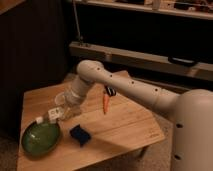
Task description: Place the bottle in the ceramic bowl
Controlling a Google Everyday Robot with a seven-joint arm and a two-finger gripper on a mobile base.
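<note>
Pincer (59,113): positioned over the left half of the desk (125,125), at the end of the arm reaching down from the right. It is closed on the bottle (50,116), which is therefore carried clear of the desk top, not resting on it.

Bottle: held roughly level, slightly tilted. Its long axis runs from the pincer outward and down toward the front-left corner of the desk, white cap leading.

Ceramic bowl (41,138): sits at the front-left corner of the desk, green, nothing visible inside it.

Governing relation: the cap end hangs just above the bowl's far rim, while the body of the bottle and the pincer lie beyond that rim, toward the desk's centre. In my judgement the remaining travel is short, along the bottle's own axis toward the front-left, then down, before release. A release from the present position risks the bottle striking the rim and rolling onto the desk.

Other items: blue sponge (79,134) just right of the bowl, apart from it; clear cup (62,100) behind the pincer, partly hidden.
</note>
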